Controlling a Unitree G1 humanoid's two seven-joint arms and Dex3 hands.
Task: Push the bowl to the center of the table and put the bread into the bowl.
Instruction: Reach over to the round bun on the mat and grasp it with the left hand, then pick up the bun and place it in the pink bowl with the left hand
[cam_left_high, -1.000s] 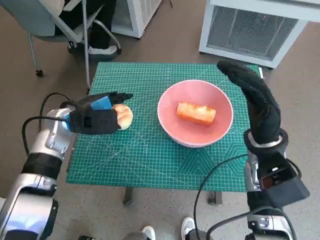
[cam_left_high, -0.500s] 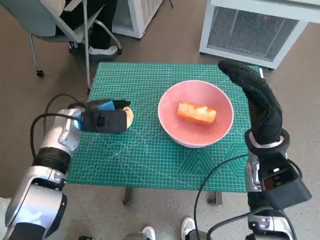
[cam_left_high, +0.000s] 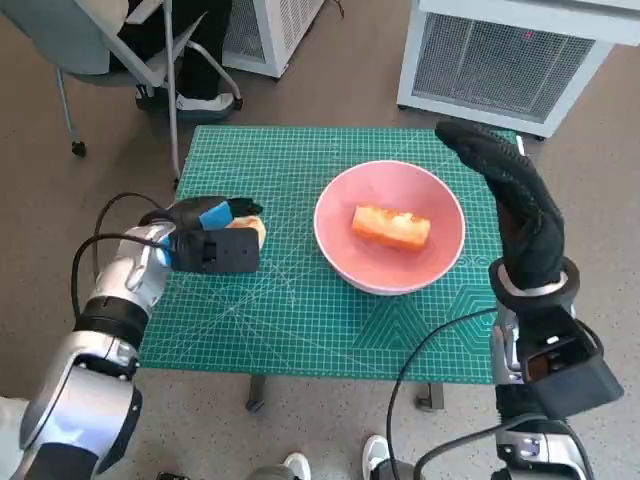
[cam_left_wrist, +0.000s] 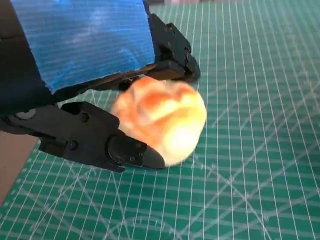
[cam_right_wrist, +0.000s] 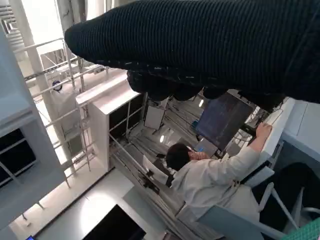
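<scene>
A pink bowl (cam_left_high: 330, 200) stands right of the middle of the green table mat (cam_left_high: 300, 320), with an oblong toasted bread piece (cam_left_high: 391, 226) lying inside it. Near the mat's left edge my left hand (cam_left_high: 210, 240) grips a round bread roll (cam_left_high: 256, 230), which it mostly hides in the head view. The left wrist view shows the black fingers (cam_left_wrist: 100, 142) wrapped around the roll (cam_left_wrist: 165, 117) just above the mat. My right hand (cam_left_high: 515, 200) stands upright with its fingers stretched out beside the bowl's right rim, holding nothing; the glove (cam_right_wrist: 200, 45) spans the right wrist view.
A chair (cam_left_high: 120, 50) with a person's feet (cam_left_high: 205, 100) beneath stands at the back left. A white grilled unit (cam_left_high: 510, 55) stands at the back right. A seated person (cam_right_wrist: 210, 175) shows in the right wrist view. Cables hang by both forearms.
My left hand has turned and settled lower over the roll, closing around it, and its forearm has swung toward the table. The bowl and my right hand have stayed put.
</scene>
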